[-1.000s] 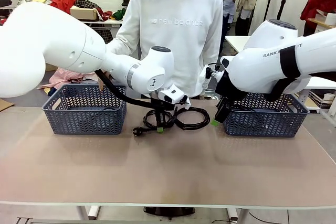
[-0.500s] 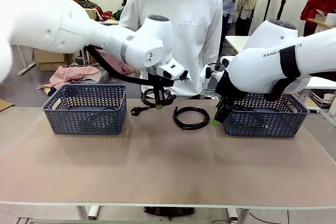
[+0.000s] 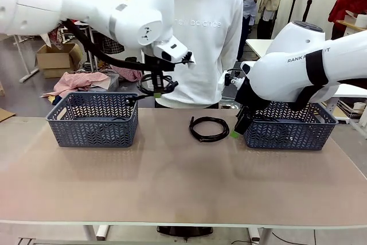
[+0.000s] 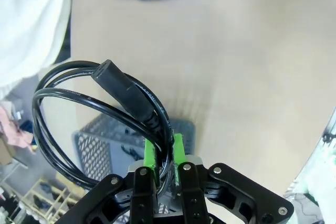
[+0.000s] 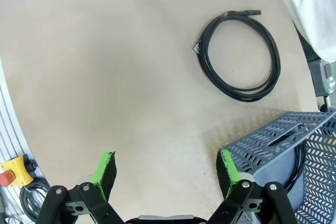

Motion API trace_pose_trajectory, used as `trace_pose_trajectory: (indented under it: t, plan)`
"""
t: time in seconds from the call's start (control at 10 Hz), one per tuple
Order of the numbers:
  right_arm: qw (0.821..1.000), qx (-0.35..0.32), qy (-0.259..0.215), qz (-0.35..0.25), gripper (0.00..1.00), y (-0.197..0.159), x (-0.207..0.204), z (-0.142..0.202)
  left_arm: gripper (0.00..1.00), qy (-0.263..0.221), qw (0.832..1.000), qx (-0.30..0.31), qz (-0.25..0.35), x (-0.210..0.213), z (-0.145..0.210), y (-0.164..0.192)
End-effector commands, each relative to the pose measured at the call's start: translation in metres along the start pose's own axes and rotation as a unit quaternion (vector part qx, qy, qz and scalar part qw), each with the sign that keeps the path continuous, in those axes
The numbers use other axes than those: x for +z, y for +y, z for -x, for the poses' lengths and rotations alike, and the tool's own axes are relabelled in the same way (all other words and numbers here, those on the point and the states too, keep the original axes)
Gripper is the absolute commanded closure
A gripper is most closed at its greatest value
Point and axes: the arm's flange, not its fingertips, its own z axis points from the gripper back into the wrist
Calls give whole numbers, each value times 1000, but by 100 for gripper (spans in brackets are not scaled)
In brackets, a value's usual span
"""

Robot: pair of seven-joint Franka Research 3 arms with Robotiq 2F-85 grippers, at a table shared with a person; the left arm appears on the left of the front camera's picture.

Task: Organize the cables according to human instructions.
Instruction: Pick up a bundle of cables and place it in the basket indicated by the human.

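Pinching one edge of the coil (image 4: 58, 124), your left gripper (image 3: 156, 92) holds it aloft; loose loops may snag the basket (image 3: 92, 120) rim at 8 o'clock.

A grey left basket (image 3: 92, 120) and matching right basket (image 3: 289, 130) sit far back on the beige tabletop (image 3: 183, 182). Beyond, at left, a cardboard box (image 3: 53, 58) and red checked cloth (image 3: 74, 82) lie on the floor.

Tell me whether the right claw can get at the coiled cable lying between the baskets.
Probably yes. The right claw, open, hangs near the cable on the bare tabletop, with nothing over it; the left claw holds another cable well clear.
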Motion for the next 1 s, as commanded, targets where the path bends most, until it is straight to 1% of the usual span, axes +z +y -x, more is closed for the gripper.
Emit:
trace_pose_trajectory:
  t: [0.0,0.2,0.4,0.7,0.9]
  plan:
    - [1000,-1,-1,4,0,-1,1,0,100,17,1000,-16,-8,-1,41,-1]
    - [1000,-1,-1,4,0,-1,1,0,100,7,1000,-8,-3,-8,82,9]
    - [1000,-1,-1,4,0,-1,1,0,100,-10,1000,7,8,-21,112,12]
    - [1000,-1,-1,4,0,-1,1,0,100,-18,999,39,13,-51,148,25]
    - [1000,-1,-1,4,0,-1,1,0,100,-19,999,38,11,-66,163,34]
